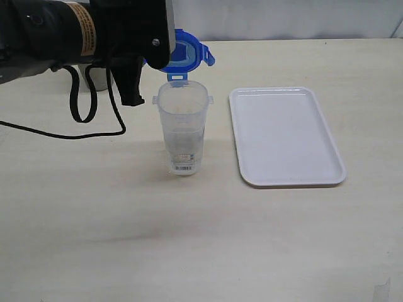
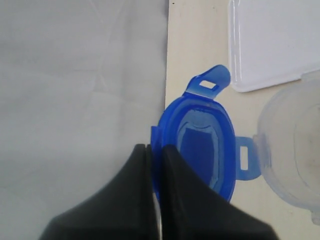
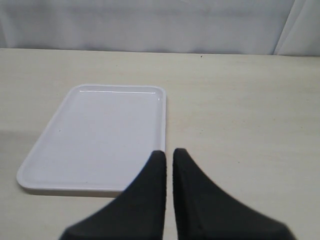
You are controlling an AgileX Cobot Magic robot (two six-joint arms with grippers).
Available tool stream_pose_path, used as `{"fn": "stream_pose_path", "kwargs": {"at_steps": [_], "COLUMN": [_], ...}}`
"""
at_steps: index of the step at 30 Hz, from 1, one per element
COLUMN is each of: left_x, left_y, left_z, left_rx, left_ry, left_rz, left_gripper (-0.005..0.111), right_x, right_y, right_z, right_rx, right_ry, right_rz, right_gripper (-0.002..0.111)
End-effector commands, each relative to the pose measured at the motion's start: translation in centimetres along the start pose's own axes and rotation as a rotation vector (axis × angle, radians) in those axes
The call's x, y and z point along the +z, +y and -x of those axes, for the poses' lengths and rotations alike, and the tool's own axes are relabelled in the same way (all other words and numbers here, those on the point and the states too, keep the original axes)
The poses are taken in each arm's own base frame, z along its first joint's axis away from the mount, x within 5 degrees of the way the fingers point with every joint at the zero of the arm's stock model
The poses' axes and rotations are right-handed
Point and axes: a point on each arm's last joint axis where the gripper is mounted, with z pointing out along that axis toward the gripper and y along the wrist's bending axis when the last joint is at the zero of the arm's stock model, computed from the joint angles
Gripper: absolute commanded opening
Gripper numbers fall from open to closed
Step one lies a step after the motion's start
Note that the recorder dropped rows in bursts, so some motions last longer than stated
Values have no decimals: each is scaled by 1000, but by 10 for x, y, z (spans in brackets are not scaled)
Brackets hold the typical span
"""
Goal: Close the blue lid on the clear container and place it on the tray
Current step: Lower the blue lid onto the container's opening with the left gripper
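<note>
My left gripper (image 1: pixel 162 58) hangs above the table, shut on the rim of the blue lid (image 1: pixel 186 53). The lid is held on edge, tilted, just above and behind the mouth of the clear container (image 1: pixel 182 129). In the left wrist view the fingertips of that gripper (image 2: pixel 155 148) pinch the blue lid (image 2: pixel 202 145), with the clear container's rim (image 2: pixel 292 150) beside one flap. The container stands upright on the table, left of the white tray (image 1: pixel 286 135). My right gripper (image 3: pixel 169 152) is shut on nothing, over the table by a near corner of the tray (image 3: pixel 100 130); the exterior view does not show it.
A black cable (image 1: pixel 79 116) loops from the left arm onto the table left of the container. A pale cup-like object (image 1: pixel 96 78) is partly hidden behind that arm. A grey backdrop (image 1: pixel 283 19) runs along the table's far edge.
</note>
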Motion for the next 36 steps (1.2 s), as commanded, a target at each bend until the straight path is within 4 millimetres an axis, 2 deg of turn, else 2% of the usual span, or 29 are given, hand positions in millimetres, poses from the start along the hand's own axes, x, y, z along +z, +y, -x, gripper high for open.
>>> {"fn": "stream_pose_path", "kwargs": {"at_steps": [1, 11, 19, 25, 36], "left_x": [-2, -3, -3, -3, -5], "left_y": [8, 10, -2, -5, -12], "left_z": [4, 8, 25, 21, 36], "left_rx": [-34, -64, 17, 25, 70], "left_ry": [-57, -100, -105, -53, -78], "left_rz": [44, 62, 14, -12, -36], "left_gripper": [0, 0, 0, 0, 0], "right_x": [0, 0, 0, 0, 0], "right_y": [0, 0, 0, 0, 0], "right_z": [0, 0, 0, 0, 0], "right_rx": [2, 2, 2, 2, 2], "right_ry": [-7, -7, -7, -7, -7], "right_rz": [-3, -3, -3, -3, -3], "right_gripper": [5, 5, 5, 5, 5]}}
